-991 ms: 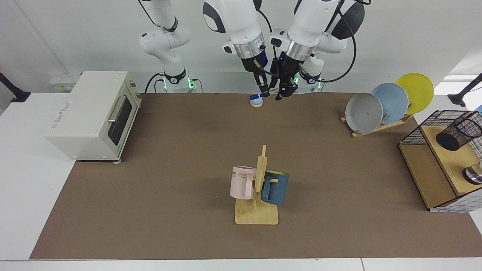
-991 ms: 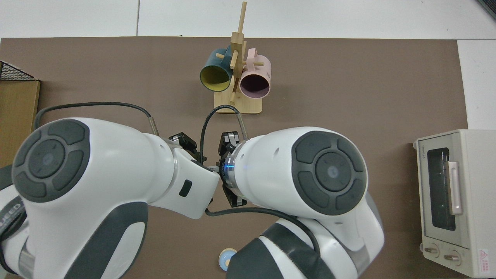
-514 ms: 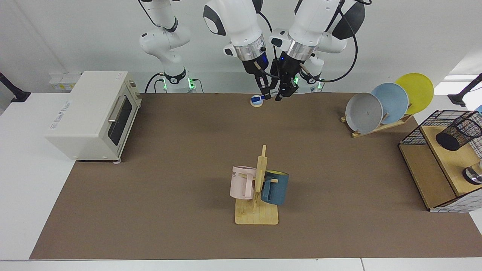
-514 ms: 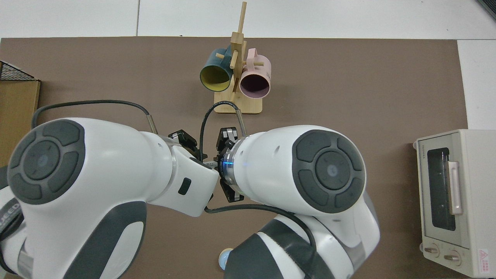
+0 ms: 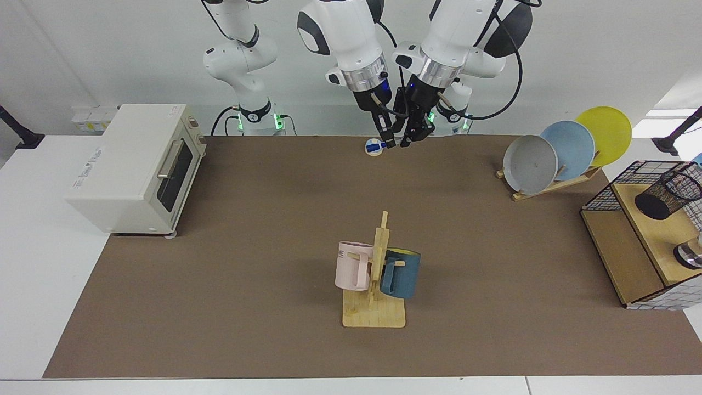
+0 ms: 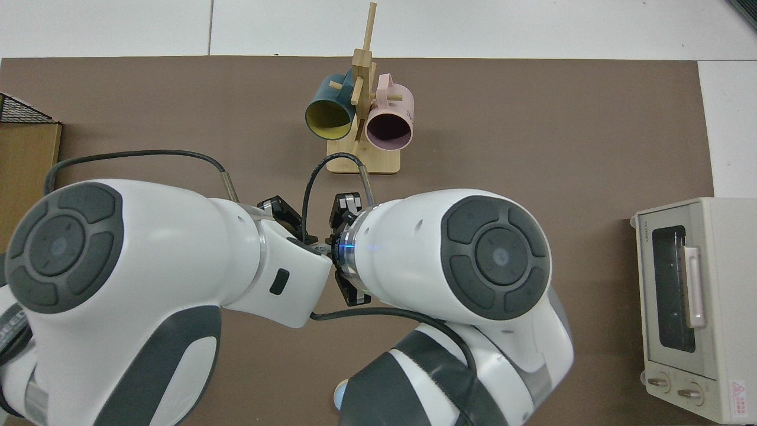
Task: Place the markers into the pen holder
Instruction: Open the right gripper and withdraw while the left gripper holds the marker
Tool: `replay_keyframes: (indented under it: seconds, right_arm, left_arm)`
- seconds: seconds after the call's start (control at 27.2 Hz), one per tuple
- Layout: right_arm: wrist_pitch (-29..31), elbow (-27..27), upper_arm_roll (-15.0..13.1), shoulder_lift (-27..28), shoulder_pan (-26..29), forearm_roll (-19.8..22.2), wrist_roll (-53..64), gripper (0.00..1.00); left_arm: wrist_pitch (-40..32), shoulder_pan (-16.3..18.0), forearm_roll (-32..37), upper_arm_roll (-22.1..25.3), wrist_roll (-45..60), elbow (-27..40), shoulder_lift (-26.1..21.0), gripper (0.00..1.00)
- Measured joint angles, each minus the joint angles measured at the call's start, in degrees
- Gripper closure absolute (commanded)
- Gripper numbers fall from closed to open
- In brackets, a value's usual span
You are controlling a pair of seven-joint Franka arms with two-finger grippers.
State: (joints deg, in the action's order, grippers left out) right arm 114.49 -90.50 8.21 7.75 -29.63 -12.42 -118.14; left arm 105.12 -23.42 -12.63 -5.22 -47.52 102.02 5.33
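Observation:
The marker hangs level just above the table's far edge, its blue end sticking out beside my right gripper, which is shut on it. My left gripper hovers right beside it on the marker's other side, and the barrel between the two is hidden. The pen holder, a black mesh cup, stands on a wooden shelf at the far right of the facing view, well away from both grippers. In the top view the arms' wrists cover both grippers and the marker.
A small round disc lies under the marker's blue end. A mug rack with a pink and a blue mug stands mid-table. A toaster oven, a plate rack and a black wire basket line the sides.
Both grippers have drifted slightly toward the front edge, no closer together. The marker's blue end now sits lower over the disc.

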Motion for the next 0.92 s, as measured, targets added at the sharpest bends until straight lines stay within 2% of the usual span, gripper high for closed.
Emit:
replay_keyframes:
  seconds: [0.07,0.48,0.51,0.59,0.62,0.66,0.73,0.77,0.81,0.92]
  right_arm:
    - [-0.1,0.0,0.1,0.0,0.0,0.0,0.0,1.0]
    - [0.1,0.0,0.2,0.1,-0.1,0.2,0.3,1.0]
    - [0.1,0.0,0.2,0.1,-0.1,0.2,0.3,0.96]
    - [0.1,0.0,0.2,0.1,-0.1,0.2,0.3,0.78]
    - [0.1,0.0,0.2,0.1,-0.1,0.2,0.3,0.74]
    - [0.2,0.0,0.2,0.1,0.0,0.2,0.3,0.65]
    - [0.3,0.0,0.0,0.2,0.0,0.2,0.1,0.28]
    - [0.3,0.0,-0.1,0.2,0.1,0.2,0.0,0.12]
    - [0.2,0.0,-0.4,0.2,0.2,0.2,0.0,0.0]
    - [-0.8,0.0,-0.9,0.1,0.9,0.2,0.6,0.0]
  left_arm:
    - [0.6,0.0,0.1,0.4,-0.3,0.0,-0.1,1.0]
    - [0.4,0.0,0.1,0.5,-2.2,0.0,-0.1,1.0]
    - [0.4,0.0,0.1,0.5,-2.2,0.0,-0.1,1.0]
    - [0.4,0.0,0.1,0.5,-2.2,0.0,-0.1,1.0]
    - [0.4,0.0,0.1,0.5,-2.2,0.0,-0.1,1.0]
    - [0.4,0.0,0.1,0.5,-2.2,0.0,-0.1,1.0]
    - [0.4,0.0,0.0,0.5,-1.9,0.0,-0.1,1.0]
    - [0.4,0.0,0.1,0.6,-1.6,0.0,-0.1,1.0]
    - [0.4,0.0,0.1,0.7,-1.3,0.0,-0.1,1.0]
    - [0.5,0.1,0.1,1.1,-1.1,0.0,-0.1,1.0]
